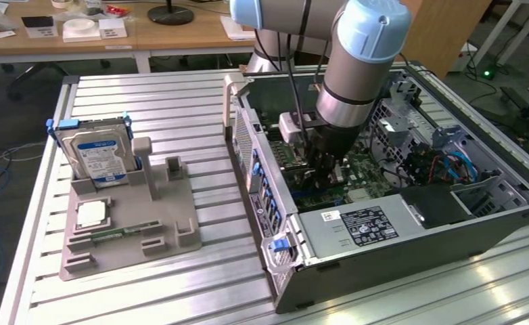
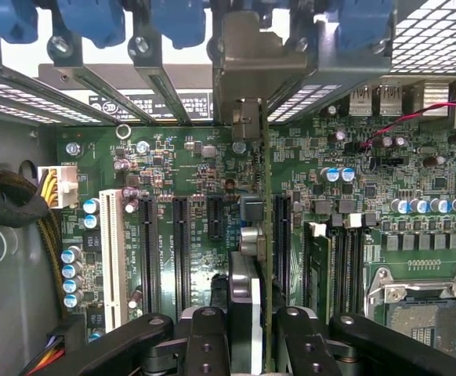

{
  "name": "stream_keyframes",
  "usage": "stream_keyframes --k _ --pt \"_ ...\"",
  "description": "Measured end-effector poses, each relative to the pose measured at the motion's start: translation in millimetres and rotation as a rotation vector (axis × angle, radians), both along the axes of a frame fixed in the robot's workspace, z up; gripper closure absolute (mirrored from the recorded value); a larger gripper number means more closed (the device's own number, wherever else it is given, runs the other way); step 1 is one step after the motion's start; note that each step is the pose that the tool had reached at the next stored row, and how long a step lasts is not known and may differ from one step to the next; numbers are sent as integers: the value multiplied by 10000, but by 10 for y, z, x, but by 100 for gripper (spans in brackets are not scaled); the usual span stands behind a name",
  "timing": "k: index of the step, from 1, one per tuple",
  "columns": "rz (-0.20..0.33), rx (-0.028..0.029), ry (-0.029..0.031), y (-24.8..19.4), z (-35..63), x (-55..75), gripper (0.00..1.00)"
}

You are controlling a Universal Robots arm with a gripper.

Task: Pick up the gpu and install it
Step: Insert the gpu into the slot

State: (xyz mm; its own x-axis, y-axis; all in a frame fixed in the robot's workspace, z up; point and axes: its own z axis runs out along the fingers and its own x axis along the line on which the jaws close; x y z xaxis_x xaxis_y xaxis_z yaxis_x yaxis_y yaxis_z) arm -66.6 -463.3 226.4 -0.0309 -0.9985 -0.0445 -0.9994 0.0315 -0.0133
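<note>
Inside the open computer case [image 1: 400, 261], my gripper [image 1: 323, 172] hangs low over the green motherboard [image 2: 181, 157]. It is shut on the gpu [image 2: 264, 235], which the wrist view shows edge-on between the two black fingers [image 2: 208, 337]. The card's silver end bracket [image 2: 247, 70] reaches the case's rear slot openings. The card's lower edge runs beside a long black slot [image 2: 281, 243]. Whether it is seated in the slot I cannot tell.
A grey holder [image 1: 129, 230] on the slatted table carries a blue-labelled hard drive [image 1: 97, 156] and a small green memory stick [image 1: 111, 235]. In the case are the power supply [image 1: 364, 227], a sleeved cable bundle [image 2: 9, 200], the CPU socket [image 2: 424, 313] and further slots [image 2: 146, 251].
</note>
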Motion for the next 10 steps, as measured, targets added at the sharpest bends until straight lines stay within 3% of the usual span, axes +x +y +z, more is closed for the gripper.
stream_keyframes --k 10 --pt "1 -3 0 0 -43 0 72"
